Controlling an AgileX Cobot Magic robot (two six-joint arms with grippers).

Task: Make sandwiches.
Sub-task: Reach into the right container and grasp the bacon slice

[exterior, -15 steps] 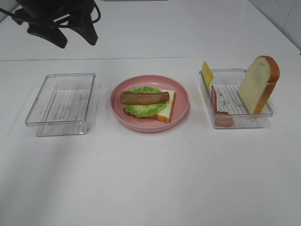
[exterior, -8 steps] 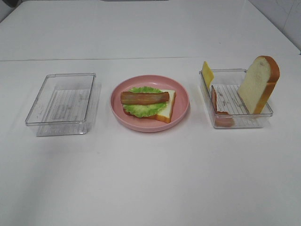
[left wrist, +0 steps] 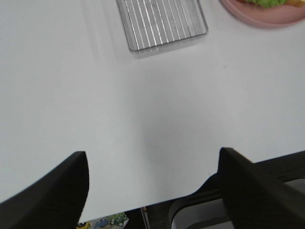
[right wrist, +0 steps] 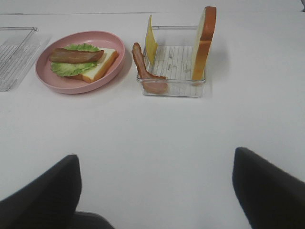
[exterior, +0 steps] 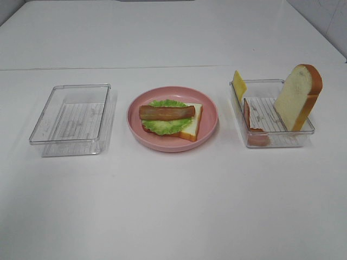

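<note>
Sitting on the pink plate [exterior: 209, 130], the half-built sandwich [exterior: 172, 120] carries bacon [exterior: 166, 112] lying crosswise over lettuce [exterior: 162, 128]. Cheese [exterior: 239, 84] and the second bread slice [exterior: 297, 97] stand upright in the tray [exterior: 271, 142] beside it, ahead of my right claw [right wrist: 155, 153], the nearer one. It and my left claw [left wrist: 152, 152] both gape apart, holding nothing.

- The dark left arm, which a second ago hung over the far left corner of the counter [exterior: 173, 206], has drawn back out of the high view.
- The left tool [left wrist: 152, 188] now sits pulled back, with the clear tray [left wrist: 164, 21] well ahead of it.
</note>
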